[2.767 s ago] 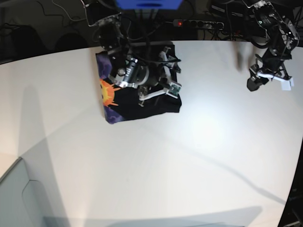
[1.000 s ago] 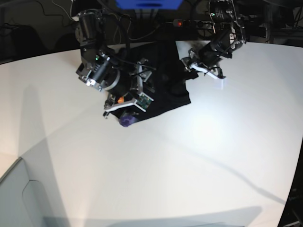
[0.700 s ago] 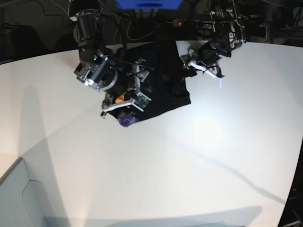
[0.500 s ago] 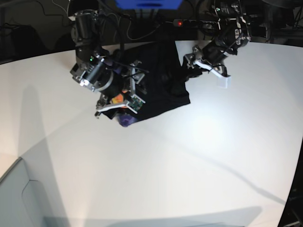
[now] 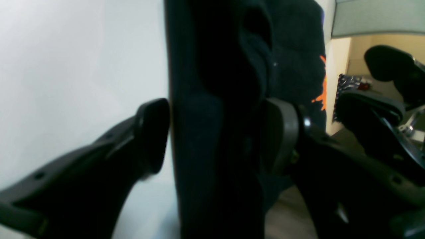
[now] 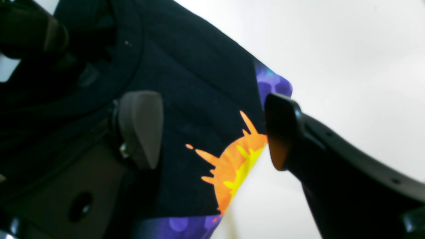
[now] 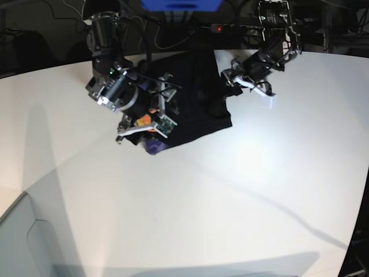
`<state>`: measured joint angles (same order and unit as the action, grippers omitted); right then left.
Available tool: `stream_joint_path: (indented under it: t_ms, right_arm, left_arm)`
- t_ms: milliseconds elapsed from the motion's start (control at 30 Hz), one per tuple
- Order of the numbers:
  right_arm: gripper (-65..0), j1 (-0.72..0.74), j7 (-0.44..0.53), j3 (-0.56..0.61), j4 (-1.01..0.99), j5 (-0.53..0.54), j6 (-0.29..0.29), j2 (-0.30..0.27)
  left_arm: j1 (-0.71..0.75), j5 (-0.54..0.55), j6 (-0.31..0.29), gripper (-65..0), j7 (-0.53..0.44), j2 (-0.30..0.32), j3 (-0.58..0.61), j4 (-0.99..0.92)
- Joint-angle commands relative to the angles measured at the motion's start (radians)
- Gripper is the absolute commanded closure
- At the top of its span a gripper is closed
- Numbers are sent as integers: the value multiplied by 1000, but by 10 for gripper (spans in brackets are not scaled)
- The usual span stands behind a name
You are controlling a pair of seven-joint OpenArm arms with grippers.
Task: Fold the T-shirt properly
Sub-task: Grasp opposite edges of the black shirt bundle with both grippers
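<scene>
We see the T-shirt lying bunched and partly folded at the far side of the white table, with both grippers held above it. In the base view the right gripper sits at the shirt's near-left corner and the left gripper at its right edge; jaw gaps are too small to judge there. The left wrist view fills that in: left gripper jaws stand wide, with a thick upright fold of black fabric between them, one pad on the table side of the fold and the other over the cloth. Both pads look to sit right against the fold, but we cannot tell if they are pressing it, so a grip is not confirmed. That view also catches a sliver of orange print beyond the far jaw, which the base view barely shows. The right wrist view gives the right gripper jaws wide apart, straddling the shirt's corner: one pad over the black cloth, the other just off the shirt edge over bare table. Between the jaws we see the orange-and-yellow sunburst, with purple patches beyond the outer jaw and at the hem below. Fabric there lies flat, not lifted. The collar seam shows past the inner jaw in this view only. No readable text, brand or label in any view.
</scene>
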<state>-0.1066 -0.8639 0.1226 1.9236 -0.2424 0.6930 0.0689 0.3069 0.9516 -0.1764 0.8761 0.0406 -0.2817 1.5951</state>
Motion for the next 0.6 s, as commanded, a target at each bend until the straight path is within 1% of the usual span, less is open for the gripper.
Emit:
stream_joint_path:
  t_ms: [0, 100, 133, 200, 367, 467, 533, 567]
  right_arm:
    - [-464, 8, 19, 1, 20, 13, 5, 2]
    - [-463, 8, 19, 1, 20, 13, 5, 2]
    - [-461, 8, 19, 1, 20, 13, 5, 2]
    - [-461, 8, 19, 1, 20, 13, 5, 2]
    - [-461, 8, 19, 1, 20, 13, 5, 2]
    - [-461, 9, 19, 1, 20, 13, 5, 2]
    - [-461, 12, 19, 1, 20, 13, 5, 2]
    - [-460, 14, 19, -1, 20, 13, 5, 2]
  left_arm:
    - [-5, -12, 5, -411, 5, 6, 11, -5]
    - [-8, -12, 5, -407, 5, 25, 25, -32]
    - [-12, -12, 5, -396, 5, 28, 34, -40]
    - [-22, -12, 5, -351, 5, 29, 37, -54]
    - [-33, -12, 5, -187, 5, 29, 35, -88]
    - [-35, -13, 5, -150, 5, 31, 35, -114]
    - [-35, -13, 5, -130, 5, 43, 35, -134]
    - [-36, -13, 5, -110, 5, 49, 37, -146]
